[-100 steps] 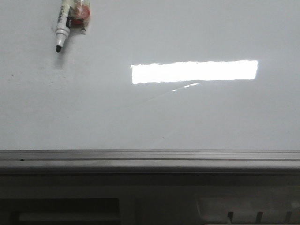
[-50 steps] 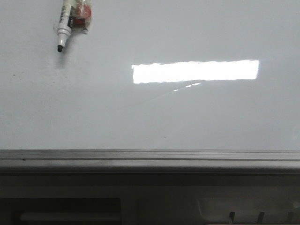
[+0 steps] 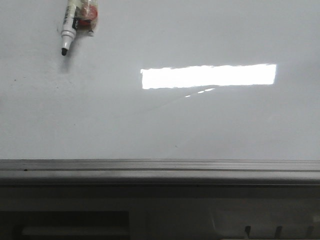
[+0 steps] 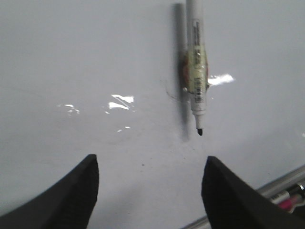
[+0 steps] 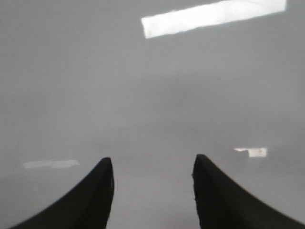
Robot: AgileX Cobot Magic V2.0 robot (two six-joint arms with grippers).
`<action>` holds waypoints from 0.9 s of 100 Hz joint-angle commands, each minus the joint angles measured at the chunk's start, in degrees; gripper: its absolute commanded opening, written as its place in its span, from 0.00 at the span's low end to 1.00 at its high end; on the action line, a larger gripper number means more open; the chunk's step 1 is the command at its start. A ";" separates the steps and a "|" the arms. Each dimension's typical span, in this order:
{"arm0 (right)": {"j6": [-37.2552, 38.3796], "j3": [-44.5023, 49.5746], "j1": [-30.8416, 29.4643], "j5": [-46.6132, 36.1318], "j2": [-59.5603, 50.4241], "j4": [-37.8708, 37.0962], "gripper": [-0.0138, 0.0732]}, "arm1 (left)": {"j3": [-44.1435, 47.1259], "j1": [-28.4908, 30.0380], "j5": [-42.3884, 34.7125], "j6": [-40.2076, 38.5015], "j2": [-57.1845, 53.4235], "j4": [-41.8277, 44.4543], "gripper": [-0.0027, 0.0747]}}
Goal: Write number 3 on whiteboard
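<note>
The whiteboard (image 3: 200, 130) fills most of the front view, with a grey metal edge strip (image 3: 160, 167) along its near side. No black line of the number 3 shows on it in any view. A white marker (image 3: 67, 27) with a black tip, uncapped, lies on the board at the far left. In the left wrist view the marker (image 4: 195, 67) lies ahead of my left gripper (image 4: 151, 161), which is open and empty above the board. My right gripper (image 5: 152, 160) is open and empty over bare board (image 5: 143, 95). Neither gripper shows in the front view.
A bright rectangular light reflection (image 3: 207, 76) lies on the board, with a faint slanting streak (image 3: 165, 102) below it. A darker grey ledge (image 3: 160, 200) runs under the edge strip. In the left wrist view a pink object (image 4: 288, 200) lies past the board's edge strip (image 4: 281, 183).
The front picture has shifted by a few pixels since one second ago. The marker lies in the same place on the board and nothing else has moved.
</note>
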 commanded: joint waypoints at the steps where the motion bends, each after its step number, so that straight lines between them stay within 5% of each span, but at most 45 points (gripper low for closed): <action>1: -2.22 -4.97 1.56 -2.94 4.01 3.10 0.56 | -4.02 -3.12 -1.35 0.32 4.83 -2.03 0.57; 30: -2.22 -11.65 5.80 -0.63 14.83 7.58 0.56 | -11.07 -12.38 -5.28 0.08 18.20 -2.03 0.57; 76: -2.22 -11.79 5.92 0.03 15.54 7.58 0.56 | -13.78 -13.24 -10.69 -0.06 28.01 0.42 0.57; 90: -2.22 -11.79 5.92 -0.22 15.54 7.58 0.56 | -13.78 -13.24 -11.71 -0.06 29.92 0.85 0.41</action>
